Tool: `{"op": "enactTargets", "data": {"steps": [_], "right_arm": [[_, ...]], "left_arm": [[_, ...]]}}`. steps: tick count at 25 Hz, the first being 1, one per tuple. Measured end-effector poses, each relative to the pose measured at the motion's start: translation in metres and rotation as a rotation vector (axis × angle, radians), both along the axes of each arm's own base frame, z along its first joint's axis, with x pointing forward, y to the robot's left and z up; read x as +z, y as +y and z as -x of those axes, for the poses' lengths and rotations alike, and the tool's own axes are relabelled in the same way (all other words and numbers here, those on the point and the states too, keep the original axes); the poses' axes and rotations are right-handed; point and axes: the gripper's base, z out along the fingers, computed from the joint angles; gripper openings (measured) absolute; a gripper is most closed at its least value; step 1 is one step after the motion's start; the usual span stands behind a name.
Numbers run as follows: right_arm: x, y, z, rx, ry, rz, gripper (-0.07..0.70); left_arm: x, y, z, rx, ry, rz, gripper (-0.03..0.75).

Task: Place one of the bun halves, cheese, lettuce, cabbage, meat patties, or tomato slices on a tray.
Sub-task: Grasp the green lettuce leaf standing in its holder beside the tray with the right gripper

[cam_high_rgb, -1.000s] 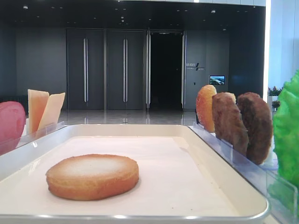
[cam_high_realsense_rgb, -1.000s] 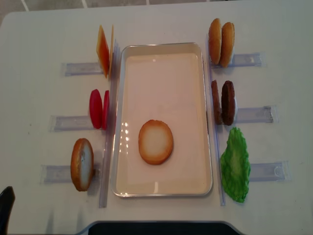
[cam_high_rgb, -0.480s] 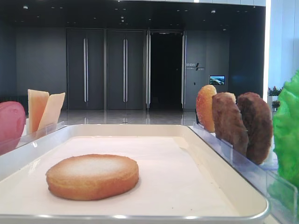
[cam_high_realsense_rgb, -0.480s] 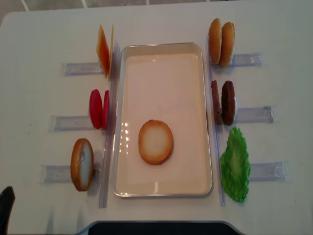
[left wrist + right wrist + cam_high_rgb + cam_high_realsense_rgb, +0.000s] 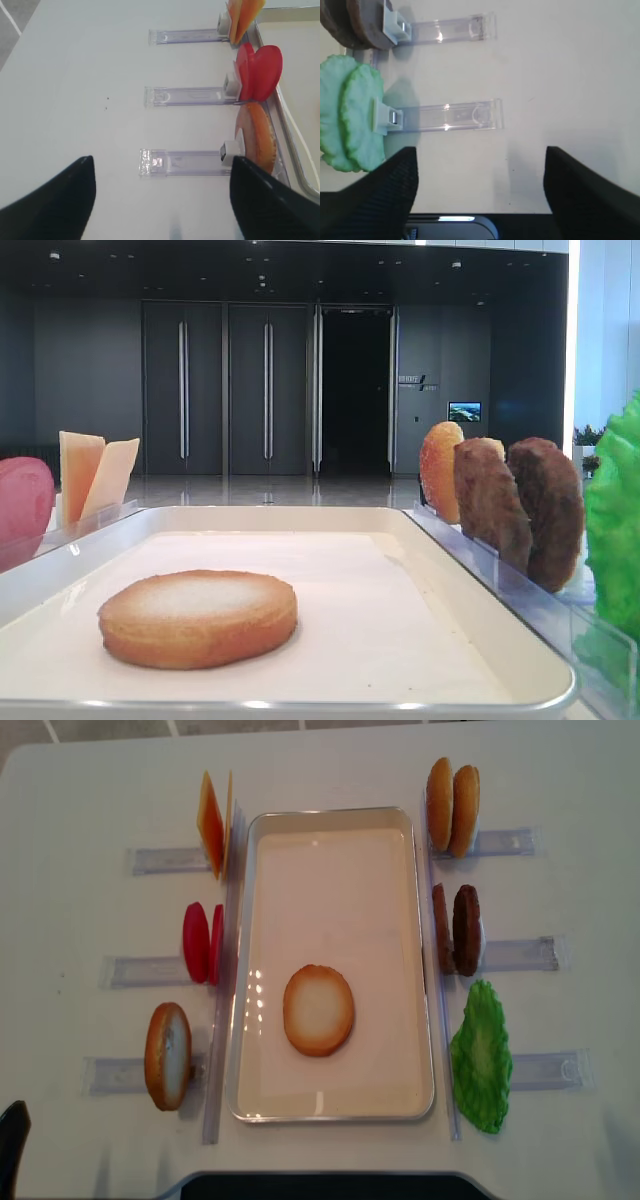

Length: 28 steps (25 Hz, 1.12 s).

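open tray floor far of the flat bun half; upright food in clear racks lines both long sides.

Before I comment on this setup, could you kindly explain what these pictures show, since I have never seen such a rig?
It is a two-armed robot at a white table. One picture looks straight down, one sits low at table level, and two come from cameras on the wrists.

In the middle lies a cream tray with one flat bun half on it. Clear racks beside it hold food upright: cheese, tomato slices and another bun half on the left; two more bun halves, meat patties and lettuce on the right.

The dark shapes in the wrist views are the fingers of the left gripper and right gripper. Both stand open and hold nothing.
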Motion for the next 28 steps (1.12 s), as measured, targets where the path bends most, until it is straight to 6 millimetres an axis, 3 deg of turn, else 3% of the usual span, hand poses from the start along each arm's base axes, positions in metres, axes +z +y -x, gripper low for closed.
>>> {"op": "enactTargets", "data": {"steps": [9,12,21,28], "right_arm": [[0.009,0.0,-0.071,0.017,0.243,-0.04,0.527],[0.01,0.0,-0.086,0.016,0.275,-0.041,0.527],[0.012,0.001,-0.095,0.007,0.29,-0.061,0.527],[0.014,0.014,-0.094,0.013,0.303,-0.138,0.527]], "left_arm": [[0.0,0.0,0.0,0.0,0.0,0.0,0.64],[0.0,0.0,0.0,0.0,0.0,0.0,0.64],[0.0,0.0,0.0,0.0,0.0,0.0,0.64],[0.0,0.0,0.0,0.0,0.0,0.0,0.64]]}}
